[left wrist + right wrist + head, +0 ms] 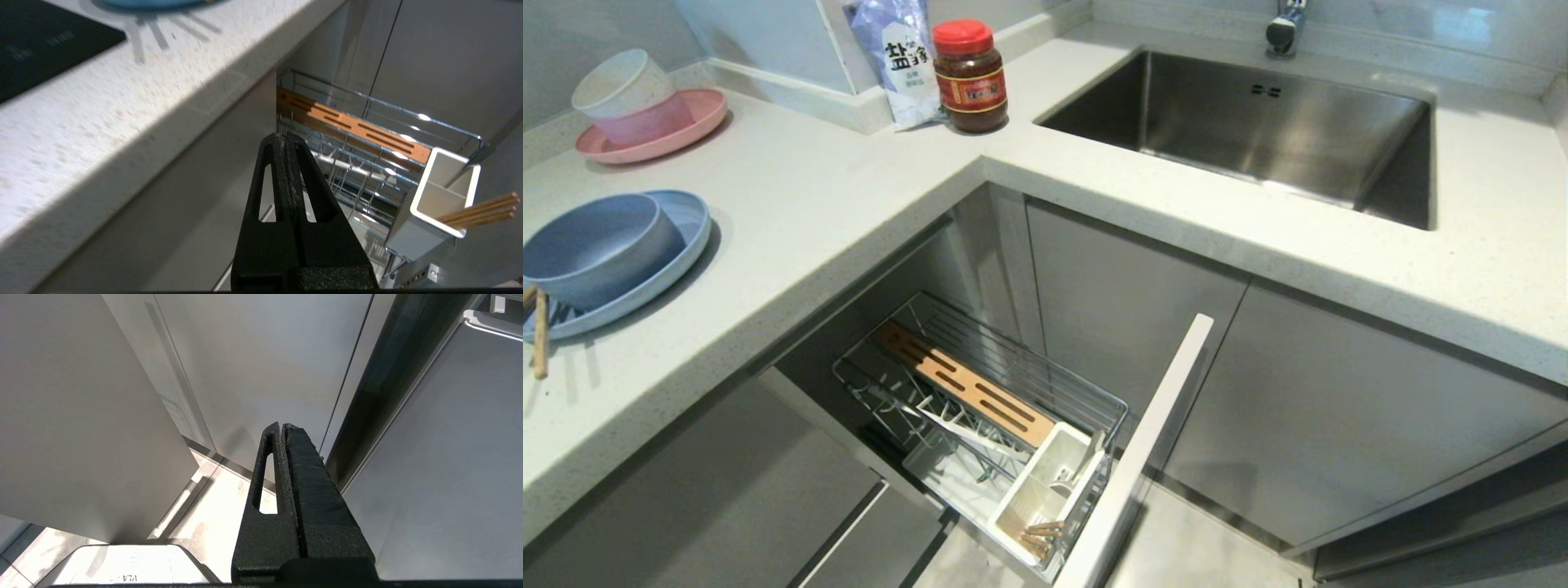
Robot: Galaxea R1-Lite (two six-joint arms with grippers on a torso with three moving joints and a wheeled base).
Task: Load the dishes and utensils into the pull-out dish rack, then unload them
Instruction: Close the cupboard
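The light-blue bowl (596,245) sits in the light-blue plate (692,222) on the counter at the far left, with wooden chopsticks (539,336) lying beside them. The pull-out dish rack (1094,400) stands open below the counter, showing its wooden strip (964,382) and white caddy (1023,505). More chopsticks (480,209) stick out of the caddy (443,222), and a slim metal handle (470,165) leans there too. My left gripper (284,136) is shut and empty, under the counter edge beside the rack (392,108). My right gripper (282,425) is shut and empty, down by the cabinet doors. Neither arm shows in the head view.
A pink plate with stacked bowls (645,114) stands at the back left, next to a salt bag (903,57) and a red-lidded jar (969,77). The steel sink (1258,131) is at the back right. The rack's front panel (1139,457) juts into the aisle. A black cooktop (41,41) lies on the counter.
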